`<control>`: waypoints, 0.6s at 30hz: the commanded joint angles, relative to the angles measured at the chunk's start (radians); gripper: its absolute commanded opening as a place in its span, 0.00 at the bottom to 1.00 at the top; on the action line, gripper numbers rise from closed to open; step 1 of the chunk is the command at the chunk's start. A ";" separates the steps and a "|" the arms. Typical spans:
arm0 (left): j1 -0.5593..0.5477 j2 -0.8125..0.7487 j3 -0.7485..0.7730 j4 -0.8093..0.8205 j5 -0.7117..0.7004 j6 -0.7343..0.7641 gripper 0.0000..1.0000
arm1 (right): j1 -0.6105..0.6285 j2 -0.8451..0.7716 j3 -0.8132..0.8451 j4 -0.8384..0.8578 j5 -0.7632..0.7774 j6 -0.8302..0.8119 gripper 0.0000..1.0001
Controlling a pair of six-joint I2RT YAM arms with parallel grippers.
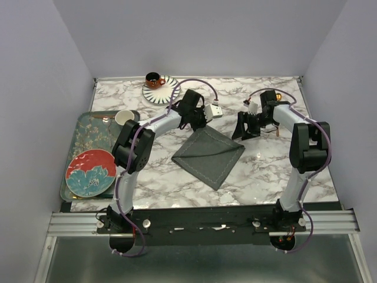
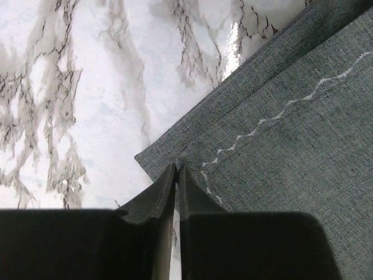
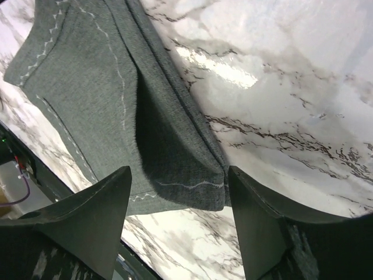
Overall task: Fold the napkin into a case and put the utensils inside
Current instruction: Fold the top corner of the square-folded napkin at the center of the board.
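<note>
left gripper (image 2: 176, 170): my jaws are nearly together with only a thin slit; tips sit right at a folded corner of the napkin (image 2: 280, 146); can't tell if cloth is pinched or free.
right gripper (image 3: 178, 172): my jaws are wide apart, holding nothing; it hangs over the napkin's other corner, which lies between and below the fingers.
napkin: flat at the centre of the table (image 1: 265, 171), between my two grippers; doubled over in layers, stitched hems stacked, one fold gaping a bit in the right wrist view.
shape: from the top view a broad rectangle set like a diamond, not a long narrow pouch.
done: first folds are in, I judge; early-to-mid stage.
left to do: narrow it into the case, then load the utensils.
utensils: none in or on the napkin; too small from above to place for sure.
other: tray (image 1: 76, 141) at my left, cup on striped saucer (image 1: 160, 91) at the far edge, both well apart from the napkin.
risk: top layer may spring open once let go, my guess.
</note>
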 commanded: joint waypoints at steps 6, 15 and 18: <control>0.049 -0.056 0.042 -0.046 -0.032 -0.201 0.56 | 0.004 0.047 -0.009 -0.092 0.024 -0.045 0.58; 0.157 -0.299 -0.180 -0.150 0.132 -0.398 0.58 | 0.018 -0.017 -0.161 -0.098 -0.043 -0.024 0.51; 0.163 -0.385 -0.304 -0.144 0.166 -0.410 0.58 | 0.030 -0.057 -0.235 -0.081 -0.103 0.010 0.51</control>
